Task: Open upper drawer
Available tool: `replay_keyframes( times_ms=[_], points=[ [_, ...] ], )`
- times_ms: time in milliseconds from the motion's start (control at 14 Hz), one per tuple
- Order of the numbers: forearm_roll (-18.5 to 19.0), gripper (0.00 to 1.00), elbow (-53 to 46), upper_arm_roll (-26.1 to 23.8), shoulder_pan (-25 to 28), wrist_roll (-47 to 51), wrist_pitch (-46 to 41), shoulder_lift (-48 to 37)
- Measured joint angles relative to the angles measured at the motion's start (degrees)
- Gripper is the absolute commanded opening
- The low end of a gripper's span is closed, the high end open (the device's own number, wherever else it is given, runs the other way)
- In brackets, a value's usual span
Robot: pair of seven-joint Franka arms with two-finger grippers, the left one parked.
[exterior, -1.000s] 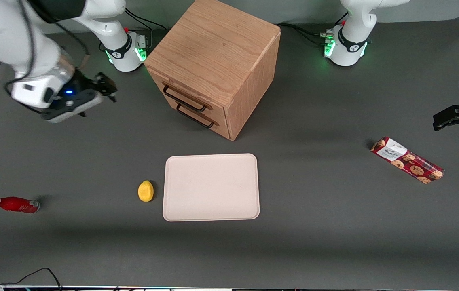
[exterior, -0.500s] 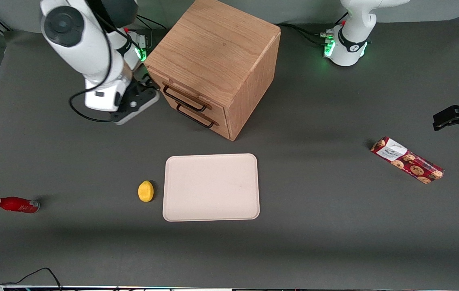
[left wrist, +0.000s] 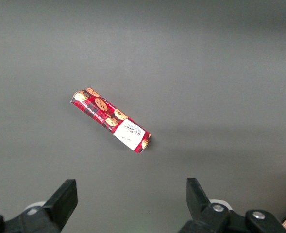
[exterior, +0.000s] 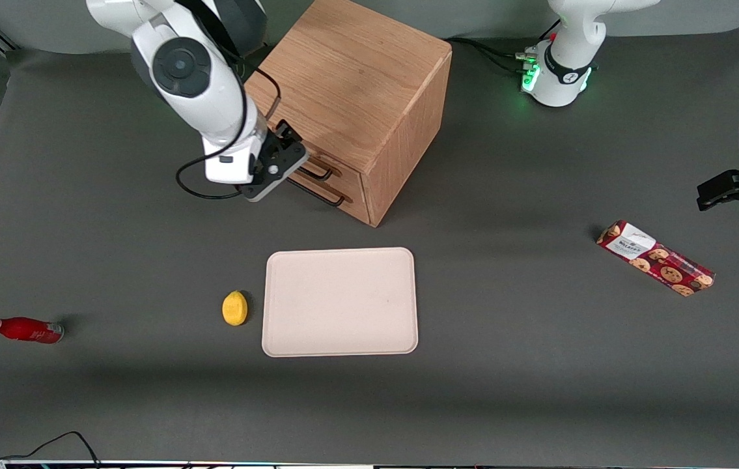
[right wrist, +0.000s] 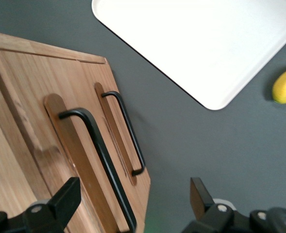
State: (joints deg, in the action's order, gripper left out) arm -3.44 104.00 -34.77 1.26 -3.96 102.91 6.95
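The gripper [exterior: 283, 151] is held with fingers spread, unclosed, in front of the cabinet [exterior: 356, 98], at its 8 o'clock. The upper drawer [right wrist: 72, 145] is shut; its handle [right wrist: 101, 160] is ungrasped. The lower handle [right wrist: 126, 131], just beside, may be seized by mistake.

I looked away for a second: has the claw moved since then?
Yes. The claw has swung from the working arm's end of the table to the front of the cabinet, its fingers open at the upper drawer, still closed.
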Motion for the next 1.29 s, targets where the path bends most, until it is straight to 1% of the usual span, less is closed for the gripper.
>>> replay_keyframes(
  times_ms=[429, 857, 1071, 1286],
  points=[
    [0.07, 1.00, 4.88, -0.82, 0.18, 0.16, 5.03, 0.94],
    [0.92, 1.00, 4.80, -0.70, 0.14, 0.13, 5.00, 1.08],
    [2.52, 1.00, 5.51, -0.51, 0.13, -0.73, 3.87, 2.16],
    [2.61, 1.00, 6.03, -0.45, 0.14, -1.44, 3.55, 3.28]
  ],
)
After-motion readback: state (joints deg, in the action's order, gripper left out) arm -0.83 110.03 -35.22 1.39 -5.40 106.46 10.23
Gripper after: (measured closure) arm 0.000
